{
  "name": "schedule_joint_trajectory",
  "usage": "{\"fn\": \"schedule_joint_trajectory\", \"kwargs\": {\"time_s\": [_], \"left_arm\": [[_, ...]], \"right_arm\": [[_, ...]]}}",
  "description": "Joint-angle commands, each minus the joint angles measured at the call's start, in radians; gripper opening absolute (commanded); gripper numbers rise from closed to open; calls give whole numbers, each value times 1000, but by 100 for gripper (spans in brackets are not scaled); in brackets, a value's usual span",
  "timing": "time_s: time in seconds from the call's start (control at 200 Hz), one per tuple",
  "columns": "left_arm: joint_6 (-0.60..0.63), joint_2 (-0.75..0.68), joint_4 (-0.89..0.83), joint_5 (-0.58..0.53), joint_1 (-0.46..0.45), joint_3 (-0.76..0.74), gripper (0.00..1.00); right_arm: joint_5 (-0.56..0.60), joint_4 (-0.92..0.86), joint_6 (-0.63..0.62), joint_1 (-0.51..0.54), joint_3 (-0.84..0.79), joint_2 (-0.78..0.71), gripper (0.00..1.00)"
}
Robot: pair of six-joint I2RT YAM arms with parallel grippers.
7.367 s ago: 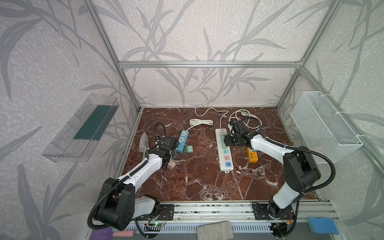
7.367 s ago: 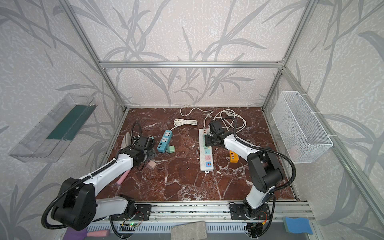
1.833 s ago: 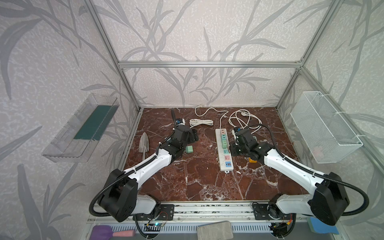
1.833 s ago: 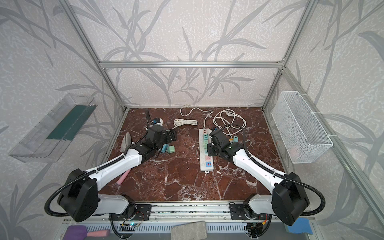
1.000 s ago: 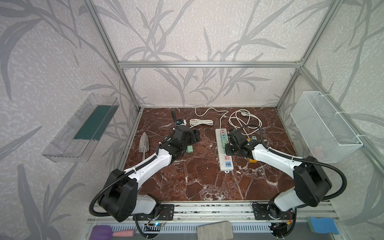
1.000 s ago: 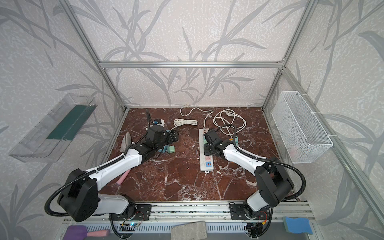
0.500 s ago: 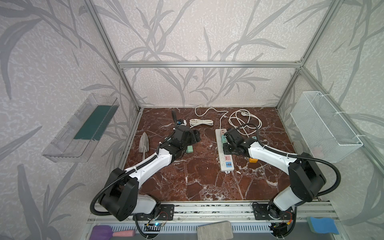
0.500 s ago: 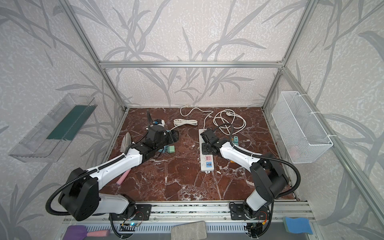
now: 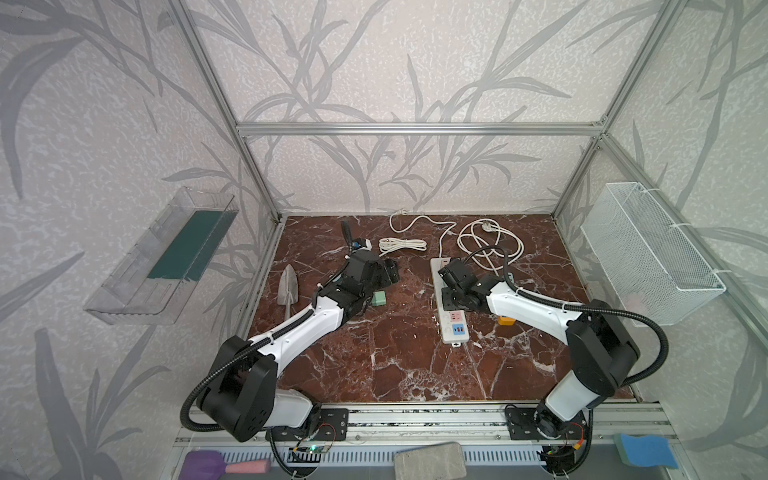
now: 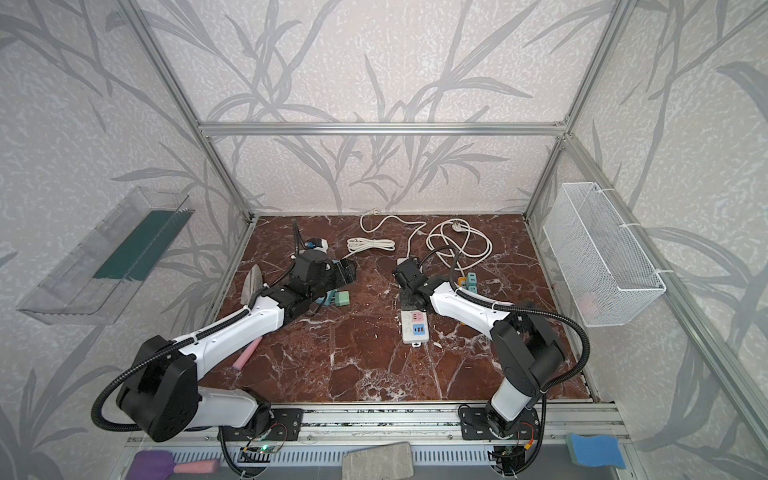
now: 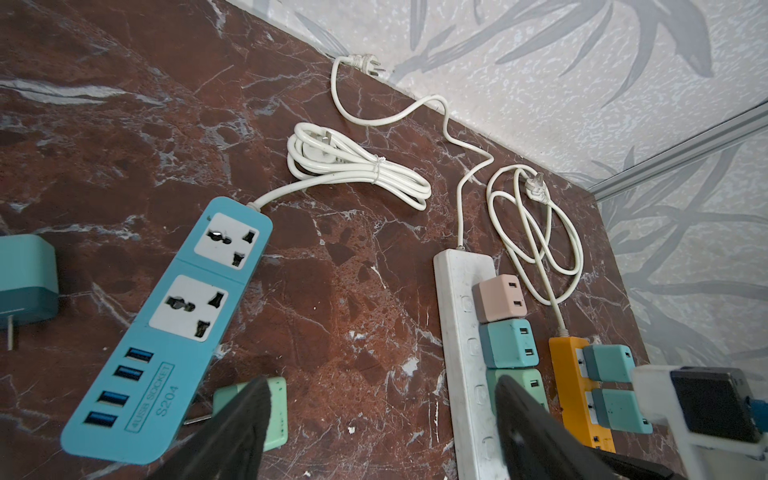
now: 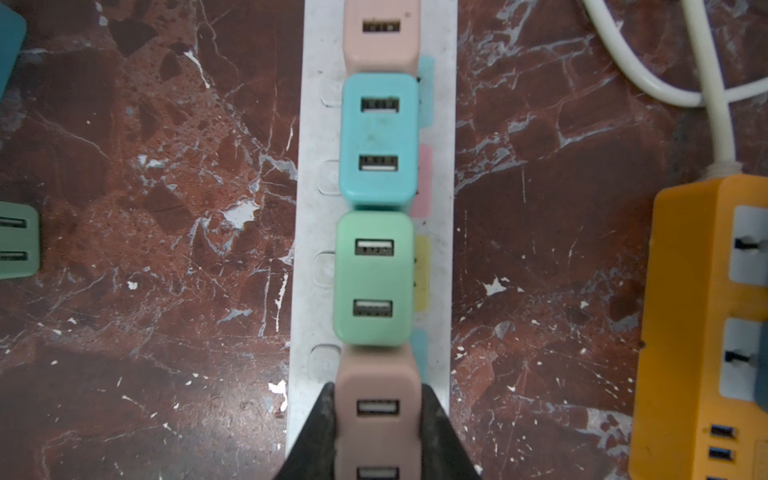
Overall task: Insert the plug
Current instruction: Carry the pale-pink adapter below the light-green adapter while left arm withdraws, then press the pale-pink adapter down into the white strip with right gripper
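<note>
The right fingers (image 12: 316, 440) are being kept closed on the pink plug (image 12: 378, 415), one finger pressing each long side. The plug is being held on the white power strip (image 12: 316, 124), its far edge touching the green plug (image 12: 374, 278) with no gap left there. Whether its pins are fully seated cannot be told. Beyond the green one, a turquoise plug (image 12: 378, 137) and a second pink plug (image 12: 380, 33) are sitting in line, each touching the next. Bare worktop (image 12: 166, 291) is being left open on both sides of the strip, and the orange power strip (image 12: 685, 332) is lying well apart on one side.

The left fingers (image 11: 232, 428) are being held wide apart with nothing gripped — only worktop is showing between them, in the stretch between the blue power strip (image 11: 166, 332) and the white one. A loose mint plug (image 11: 277, 415) is lying just beside one finger, partly hidden by it.

Against the view from about two seconds earlier, the right fingers are now being held over the white strip rather than off to its right, near the orange strip. The left arm is being kept where it was.
</note>
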Motion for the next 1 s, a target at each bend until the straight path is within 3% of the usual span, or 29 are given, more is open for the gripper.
{"fn": "schedule_joint_trajectory", "kwargs": {"time_s": [0.0, 0.34, 0.63, 0.87, 0.995], "left_arm": [[-16, -1, -10, -8, 6, 23, 84], [-17, -4, -7, -9, 11, 20, 84], [-24, -5, -5, -4, 19, 19, 84], [-25, -3, 1, 7, 28, 19, 84], [-25, -4, -1, 3, 36, 19, 85]], "right_arm": [[47, -30, 51, 8, -32, 29, 0], [55, -49, 173, 13, -49, 133, 0], [62, -59, 160, 24, -50, 122, 0], [41, -84, 113, 24, 39, 16, 33], [35, -73, 23, 1, 100, -21, 50]]}}
